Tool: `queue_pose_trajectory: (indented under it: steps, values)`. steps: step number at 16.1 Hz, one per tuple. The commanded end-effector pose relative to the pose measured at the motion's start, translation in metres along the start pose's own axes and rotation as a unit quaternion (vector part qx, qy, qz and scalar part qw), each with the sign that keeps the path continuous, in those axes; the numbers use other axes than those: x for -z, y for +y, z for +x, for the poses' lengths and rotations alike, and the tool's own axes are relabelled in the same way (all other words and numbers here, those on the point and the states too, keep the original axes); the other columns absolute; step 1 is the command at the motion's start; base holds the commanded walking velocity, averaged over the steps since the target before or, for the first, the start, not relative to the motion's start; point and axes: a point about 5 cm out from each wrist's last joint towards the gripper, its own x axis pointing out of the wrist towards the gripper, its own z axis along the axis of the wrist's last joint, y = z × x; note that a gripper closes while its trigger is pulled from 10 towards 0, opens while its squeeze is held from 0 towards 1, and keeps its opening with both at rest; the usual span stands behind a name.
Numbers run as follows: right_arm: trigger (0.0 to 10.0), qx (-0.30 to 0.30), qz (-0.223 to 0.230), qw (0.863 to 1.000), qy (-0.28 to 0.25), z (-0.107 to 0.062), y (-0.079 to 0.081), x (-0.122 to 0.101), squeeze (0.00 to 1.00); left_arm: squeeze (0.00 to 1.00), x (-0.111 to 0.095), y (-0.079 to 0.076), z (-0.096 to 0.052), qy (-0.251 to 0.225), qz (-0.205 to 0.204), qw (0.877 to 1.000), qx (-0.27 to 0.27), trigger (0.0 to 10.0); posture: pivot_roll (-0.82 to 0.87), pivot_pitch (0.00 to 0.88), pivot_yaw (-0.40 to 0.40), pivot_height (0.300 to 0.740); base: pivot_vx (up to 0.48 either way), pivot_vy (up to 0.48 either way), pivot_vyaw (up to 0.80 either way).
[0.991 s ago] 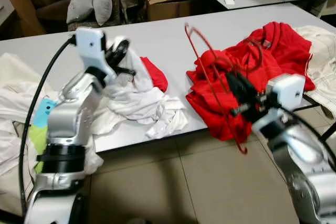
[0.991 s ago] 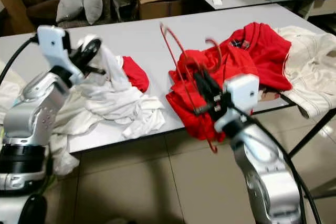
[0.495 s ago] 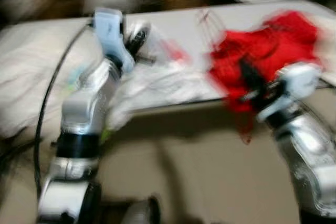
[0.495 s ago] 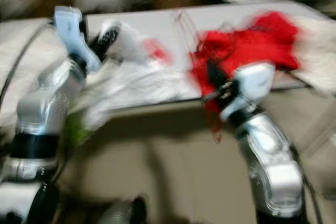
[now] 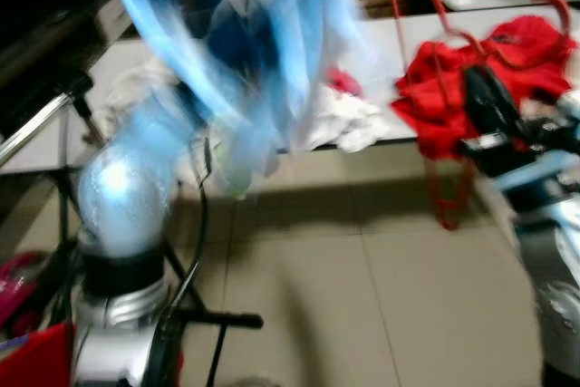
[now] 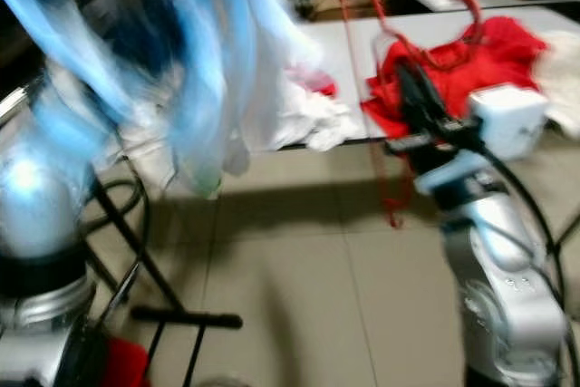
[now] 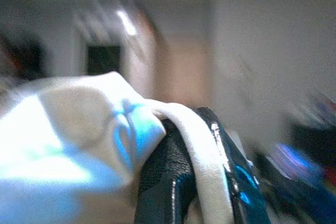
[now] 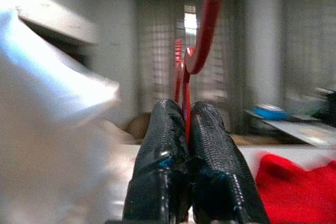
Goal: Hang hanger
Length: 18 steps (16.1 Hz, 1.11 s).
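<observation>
My right gripper (image 8: 185,121) is pinching the red hanger (image 8: 209,19); my left gripper (image 7: 191,145) is clamping white cloth (image 7: 79,129)

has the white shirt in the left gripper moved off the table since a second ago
Yes. The white garment lay bunched on the table then; now the left gripper holds it raised, hanging above the table edge and in front of it.
</observation>
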Motion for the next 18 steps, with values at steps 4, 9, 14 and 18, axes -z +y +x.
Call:
queue_pose_trajectory:
  steps: [4, 9, 14, 18]
  values:
    - [10.0, -0.023, 0.02, 0.996, 0.081, -0.025, 0.005, 0.025, 0.0, 0.0, 0.135, 0.029, -0.092, 0.406, 0.02, 0.899, -0.164, 0.0, -0.11, 0.0, 0.065, 0.74, 0.0, 0.0, 0.0]
    - [10.0, -0.053, 0.024, 0.951, 0.305, -0.088, 0.017, 0.093, 0.0, 0.0, 0.198, -0.016, -0.126, 0.493, -0.035, 0.856, -0.155, 0.0, -0.1, 0.0, 0.047, 0.74, 0.0, 0.0, 0.0]
    - [10.0, -0.065, 0.012, 0.933, 0.354, -0.111, 0.019, 0.104, 0.0, 0.0, 0.181, -0.009, -0.127, 0.424, -0.067, 0.879, -0.209, 0.0, -0.11, 0.0, 0.056, 0.74, 0.0, 0.0, 0.0]
    - [10.0, -0.072, 0.004, 0.924, 0.376, -0.114, 0.022, 0.113, 0.0, 0.0, 0.178, 0.003, -0.131, 0.446, -0.038, 0.865, -0.227, 0.0, -0.11, 0.0, 0.066, 0.74, 0.0, 0.0, 0.0]
